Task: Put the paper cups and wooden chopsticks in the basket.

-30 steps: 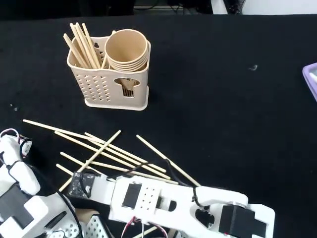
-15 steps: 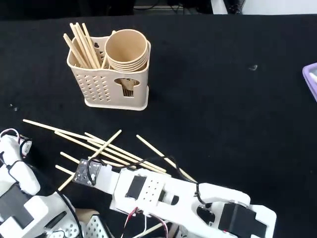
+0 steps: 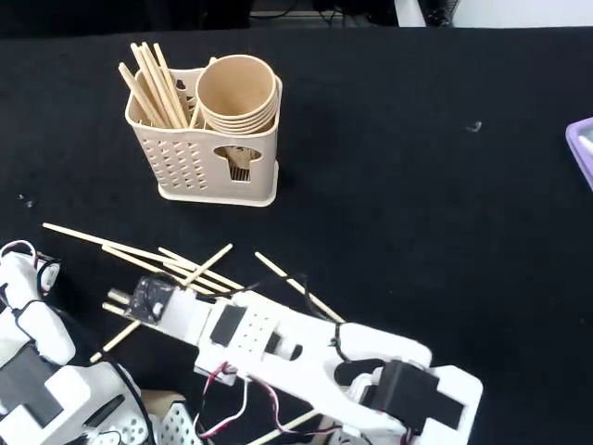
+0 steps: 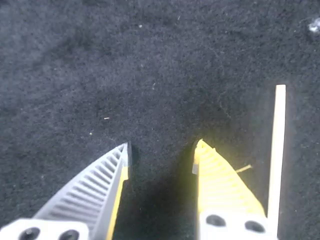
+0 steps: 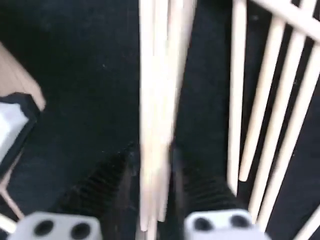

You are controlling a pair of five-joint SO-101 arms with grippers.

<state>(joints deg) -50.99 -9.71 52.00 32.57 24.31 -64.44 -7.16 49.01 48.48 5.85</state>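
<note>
A beige basket (image 3: 199,158) stands at the back left with a stack of paper cups (image 3: 236,88) and several wooden chopsticks (image 3: 153,83) upright in it. More loose chopsticks (image 3: 190,269) lie fanned on the black cloth in front of it. My right gripper (image 3: 139,301) lies low over this pile; in the right wrist view my right gripper (image 5: 152,165) is shut on a small bundle of chopsticks (image 5: 156,100), with others (image 5: 270,115) lying alongside. My left gripper (image 4: 161,149) hangs open above bare cloth, a single chopstick (image 4: 277,150) beside one finger.
The left arm's white body (image 3: 32,366) fills the near left corner. The right arm (image 3: 306,357) stretches across the near edge. A purple object (image 3: 582,148) shows at the right edge. Black cloth (image 3: 417,185) covers the table's middle and right.
The right arm has swung away from the near edge, toward the left and the basket, over the loose chopsticks. Some chopsticks in the pile have shifted with it. The left arm has kept still.
</note>
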